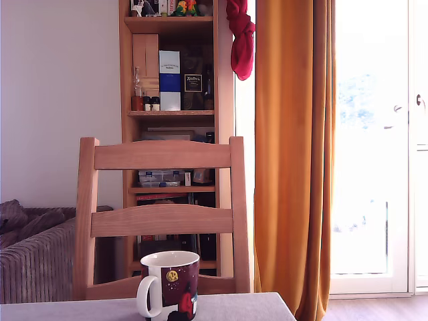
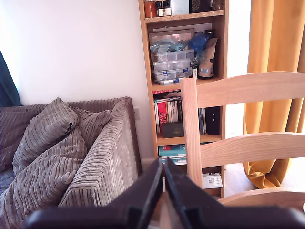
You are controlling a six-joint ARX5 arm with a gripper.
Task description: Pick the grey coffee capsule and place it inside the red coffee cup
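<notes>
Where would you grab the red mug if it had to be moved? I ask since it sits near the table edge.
Take the mug by its white handle, coming from the exterior view's left, where the loop sticks out sideways. It stands upright, and the round body looks wide for the pincer, whose fingers are nearly together now.

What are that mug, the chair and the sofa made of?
The mug looks like glazed ceramic: glossy dark red outside, white inside and handle. The chair is pale wood with visible grain, seemingly matte. The sofa is covered in grey ribbed fabric, probably corduroy, judging by its soft cords.
</notes>
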